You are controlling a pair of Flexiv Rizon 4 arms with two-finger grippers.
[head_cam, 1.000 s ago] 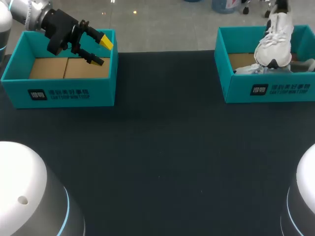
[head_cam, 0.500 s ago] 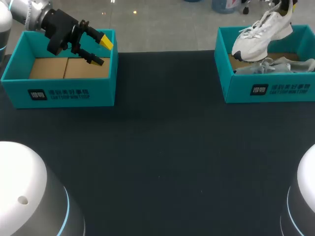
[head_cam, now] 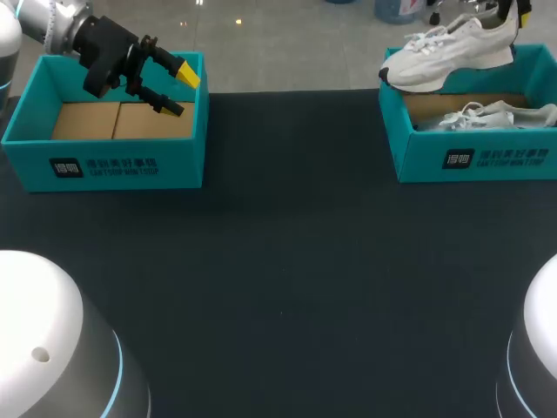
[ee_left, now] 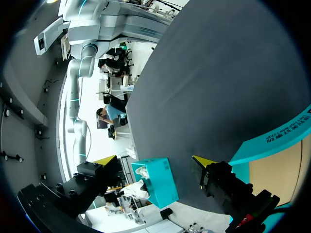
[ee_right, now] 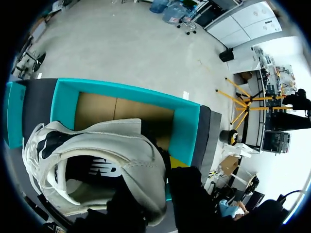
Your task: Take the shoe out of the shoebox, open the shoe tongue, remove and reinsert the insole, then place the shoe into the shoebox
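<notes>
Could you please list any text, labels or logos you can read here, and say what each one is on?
Left shoebox front: white logo and line of characters, too small to read.
Right shoebox front: same print, also unreadable.
Insole inside the shoe: white logo, no legible words.

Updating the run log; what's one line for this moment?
right end effector: shut on white sneaker heel, above right shoebox | left end effector: open, over left shoebox

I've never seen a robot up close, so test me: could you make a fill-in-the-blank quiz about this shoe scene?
The right hand holds the lifted shoe by its ___. A second shoe lies in the shoebox on the robot's ___. The left hand's two fingers stand ___, holding nothing.
Missing words: heel; right; open.
</notes>
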